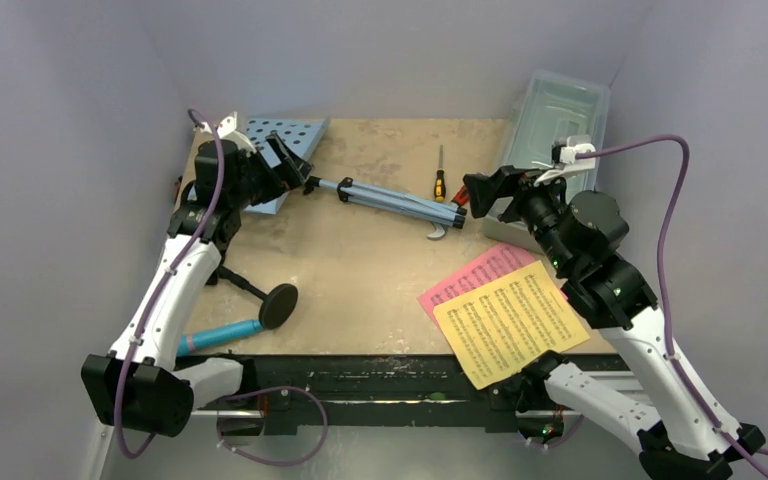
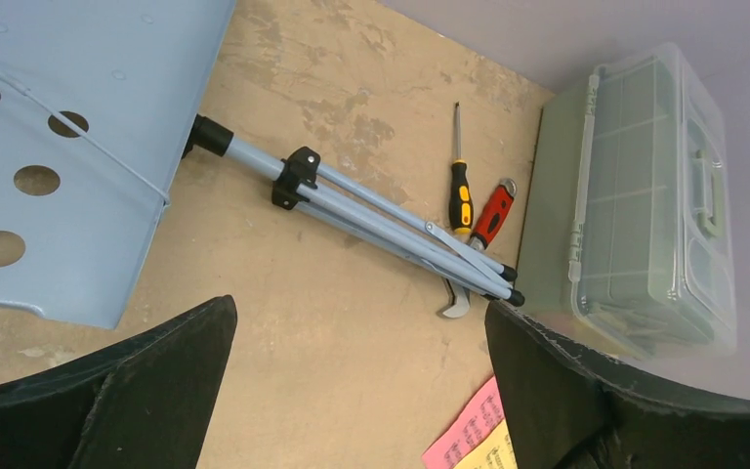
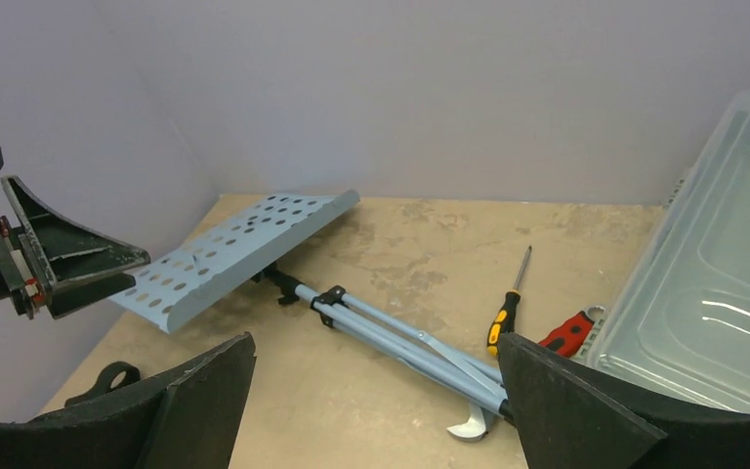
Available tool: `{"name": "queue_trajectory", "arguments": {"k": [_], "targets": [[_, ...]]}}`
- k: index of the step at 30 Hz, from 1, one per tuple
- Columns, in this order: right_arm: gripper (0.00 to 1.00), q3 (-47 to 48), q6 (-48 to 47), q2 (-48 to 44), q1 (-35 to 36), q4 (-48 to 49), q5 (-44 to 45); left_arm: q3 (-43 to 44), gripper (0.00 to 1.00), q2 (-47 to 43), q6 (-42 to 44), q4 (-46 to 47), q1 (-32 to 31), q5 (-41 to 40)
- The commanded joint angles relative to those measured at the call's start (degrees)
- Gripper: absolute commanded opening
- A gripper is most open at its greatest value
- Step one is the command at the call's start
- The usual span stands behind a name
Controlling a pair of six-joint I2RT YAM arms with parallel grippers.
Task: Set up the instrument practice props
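Note:
The light blue perforated music stand (image 1: 282,138) lies flat at the back left, its folded tripod legs (image 1: 392,200) pointing right. My left gripper (image 1: 290,166) is open and empty, high above the plate's near edge; the plate (image 2: 68,147) fills its view's left side. My right gripper (image 1: 485,195) is open and empty high above the table. Yellow (image 1: 510,320) and pink (image 1: 470,272) sheet-music pages lie at the front right. The cyan microphone (image 1: 222,334) and the black round-base mic stand (image 1: 278,305) lie at the front left, partly under my left arm.
A screwdriver (image 1: 439,178) and a red-handled wrench (image 2: 493,215) lie by the leg tips, the wrench's head under them. A clear plastic lidded box (image 1: 556,135) stands at the back right. Grey walls close in the table on three sides.

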Motion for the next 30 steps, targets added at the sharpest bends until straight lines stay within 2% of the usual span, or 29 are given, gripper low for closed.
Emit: {"name": "queue_trajectory", "arguments": {"k": [1,5,9,18,22,30], "targets": [[0.98,0.16,0.55,1.69,-0.09,1.74,-4.25,-0.53,1.0,-1.19,0.67,-0.49,0.31,-3.48],[0.98,-0.07,0.6,3.22,-0.09,1.95,-7.02,0.38,0.99,-0.39,-0.54,-5.46,0.65,-11.24],[0.98,0.64,0.87,5.93,-0.11,-0.16,-8.23,2.07,0.99,1.97,-2.87,-9.43,2.67,-13.44],[0.98,-1.55,1.7,4.74,-0.15,1.82,-11.69,-1.75,1.0,3.26,-16.16,-9.68,15.54,-10.97],[0.98,-1.32,1.66,5.04,-0.14,1.65,-11.72,-4.61,1.0,4.14,-23.69,-7.86,19.78,-6.07],[0.98,-2.18,1.74,4.94,-0.14,2.16,-11.17,-13.67,1.0,0.84,-37.79,-5.72,21.37,-8.29]]}}
